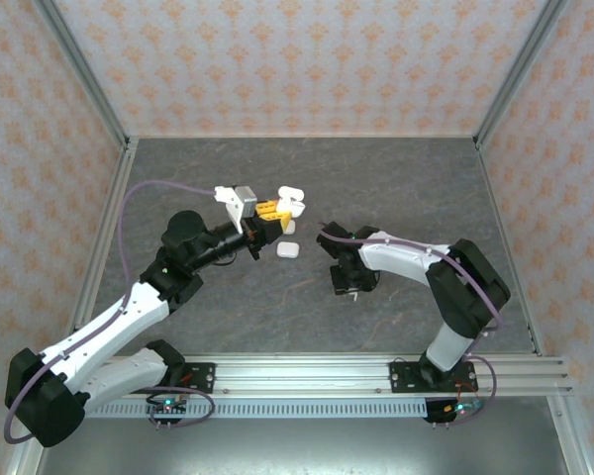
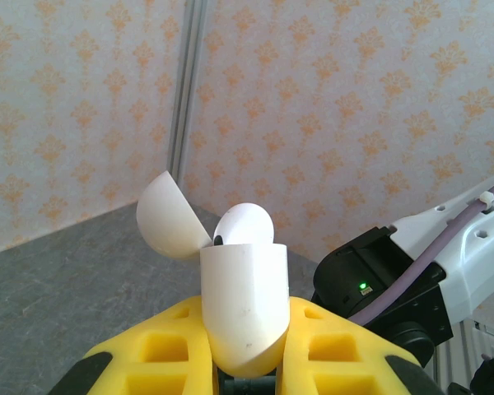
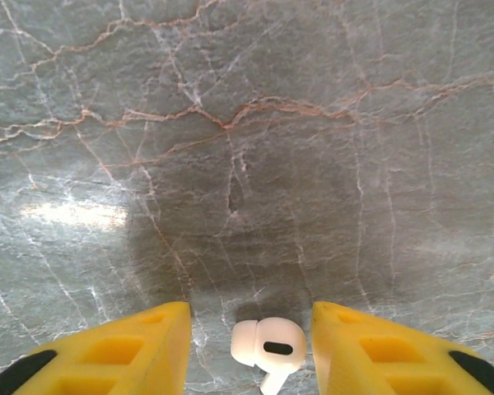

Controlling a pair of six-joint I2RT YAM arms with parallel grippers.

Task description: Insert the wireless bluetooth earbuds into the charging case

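Earbud, tiny white stemmed plastic one (image 3: pixel 267 347), lies on the grey marbled counter (image 3: pixel 247 123) between the spread-apart sides of my right tool (image 3: pixel 249 325). Left tool (image 2: pixel 245 355) clamps the open white charging case (image 2: pixel 243 288) aloft. Pickup step, I'd say: next, close gently and lift.

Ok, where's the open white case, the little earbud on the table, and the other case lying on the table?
open case (image 2: pixel 243 300): left wrist view, front of its body.
earbud (image 3: pixel 267 344): right wrist view, its rounded head.
other case (image 1: pixel 288 250): top external view, its upper face.
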